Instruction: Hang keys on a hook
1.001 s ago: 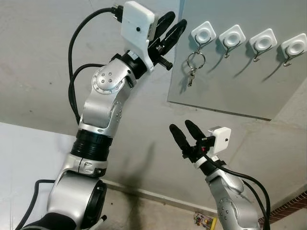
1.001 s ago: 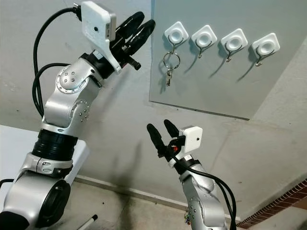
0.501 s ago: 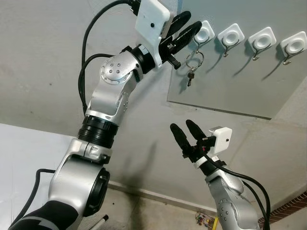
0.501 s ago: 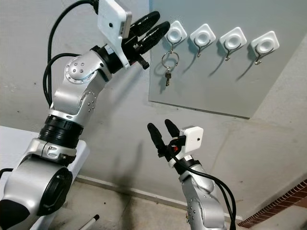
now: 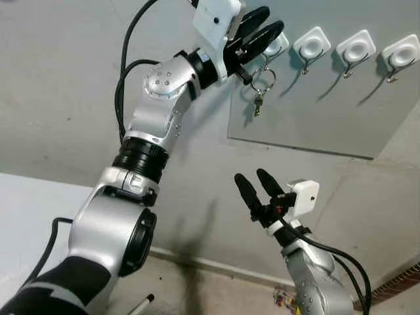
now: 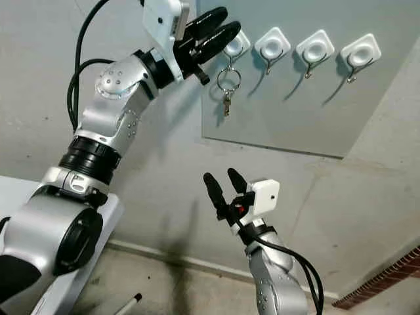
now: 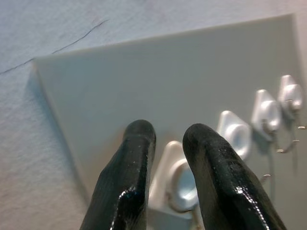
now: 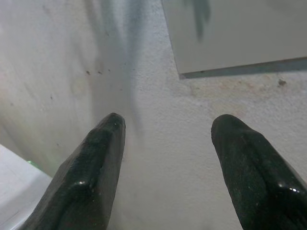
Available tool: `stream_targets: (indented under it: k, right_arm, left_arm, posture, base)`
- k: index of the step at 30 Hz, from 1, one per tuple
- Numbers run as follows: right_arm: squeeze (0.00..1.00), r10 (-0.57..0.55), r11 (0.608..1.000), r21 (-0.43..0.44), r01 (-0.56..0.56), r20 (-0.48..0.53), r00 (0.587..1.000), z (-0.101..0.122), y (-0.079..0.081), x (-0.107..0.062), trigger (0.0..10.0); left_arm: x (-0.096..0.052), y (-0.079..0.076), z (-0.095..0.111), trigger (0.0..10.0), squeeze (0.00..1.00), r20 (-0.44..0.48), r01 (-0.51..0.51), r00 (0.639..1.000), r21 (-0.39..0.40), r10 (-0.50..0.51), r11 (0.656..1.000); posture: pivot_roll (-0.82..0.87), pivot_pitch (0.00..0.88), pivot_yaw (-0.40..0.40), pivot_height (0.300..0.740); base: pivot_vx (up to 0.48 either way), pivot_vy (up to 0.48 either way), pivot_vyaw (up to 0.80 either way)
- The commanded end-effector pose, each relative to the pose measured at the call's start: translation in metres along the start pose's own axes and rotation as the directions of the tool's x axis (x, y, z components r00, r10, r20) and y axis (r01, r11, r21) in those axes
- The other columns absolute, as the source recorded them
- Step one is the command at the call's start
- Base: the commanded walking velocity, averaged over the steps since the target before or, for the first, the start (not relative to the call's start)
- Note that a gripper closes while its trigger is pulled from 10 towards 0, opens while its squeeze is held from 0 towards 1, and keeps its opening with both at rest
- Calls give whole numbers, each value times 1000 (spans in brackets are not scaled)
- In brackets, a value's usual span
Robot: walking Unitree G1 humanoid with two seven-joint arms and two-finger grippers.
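Right pincer (image 5: pixel 258 183): farther from the camera than the left pincer, raised in front of the bare wall below the panel; its two black fingers are spread wide with nothing between them, and open wall lies all round it.
Floor (image 5: pixel 197 298): low in the head views, with a thin black-tipped white stick (image 5: pixel 141 304) lying on it and a small colourful object (image 5: pixel 283 300) near the foot of the wall.
White surface (image 6: pixel 98 252): a pale flat edge at the robot's lower left, beside the left arm's base.
Left pincer (image 5: pixel 266 23): raised high, at the top left corner of the panel; its fingers are close together, a narrow gap between them, gripping nothing; the tips lie over the first hook's white base.
Panel (image 5: pixel 315 105): grey sheet fixed to the wall; its left and lower edges stand out against the rougher wall.
Hooks: four white square bases in a row along the panel's top, each with a small metal hook; first hook (image 6: pixel 235 44), second hook (image 5: pixel 310 44), third hook (image 5: pixel 356 50), fourth hook (image 5: pixel 401 52).
Keys (image 5: pixel 258 102): hanging on their ring (image 5: pixel 263 79) from the first hook, just below the left pincer's fingertips, free of both pincers.
Room on the panel: bare grey surface below the three free hooks.
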State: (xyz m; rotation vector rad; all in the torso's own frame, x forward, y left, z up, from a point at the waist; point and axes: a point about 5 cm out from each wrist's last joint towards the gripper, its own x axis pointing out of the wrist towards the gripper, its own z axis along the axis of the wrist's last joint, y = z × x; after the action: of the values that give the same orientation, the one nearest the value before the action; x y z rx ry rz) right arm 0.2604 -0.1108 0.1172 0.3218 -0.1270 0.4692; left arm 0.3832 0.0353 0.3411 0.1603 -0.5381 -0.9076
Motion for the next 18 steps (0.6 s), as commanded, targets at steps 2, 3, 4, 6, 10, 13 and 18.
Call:
stream_targets:
  k: [2,3,4,6,10,13,18]
  right_arm:
    - [0,9,1000,-4,-9,23,1000,5,6,1,10000]
    - [0,7,1000,-3,-7,23,1000,5,6,0,10000]
    - [0,3,1000,-4,-3,23,1000,5,6,-1,10000]
    - [0,0,1000,-4,0,23,1000,5,6,-2,10000]
    - [0,-8,1000,-5,8,21,1000,5,6,-3,10000]
    - [0,-8,1000,-5,8,18,1000,4,7,-4,10000]
    - [0,-7,1000,-5,7,14,1000,3,7,-3,10000]
  left_arm:
    - [-2,13,3,10000,0,-10,-56,998,11,56,998]
    - [-2,14,3,10000,0,-15,-68,998,15,68,998]
    - [-2,18,3,10000,0,-20,-96,995,9,96,995]
    - [-2,20,4,10000,0,-17,-111,994,-5,111,994]
    - [0,14,16,10000,0,77,-14,997,-5,14,1000]
    - [2,8,22,10000,0,116,42,992,-4,-41,999]
    - [5,2,26,10000,0,141,90,986,10,-90,996]
  posture:
    - [-117,41,64,740]
    - [-120,42,64,740]
    - [-125,41,67,740]
    - [-128,44,67,740]
    - [-130,46,67,740]
    - [-126,52,65,740]
    - [-123,52,65,740]
  base:
    - [0,0,0]
    - [0,0,0]
    - [0,0,0]
    - [0,0,0]
    - [0,0,0]
    - [0,0,0]
    - [0,0,0]
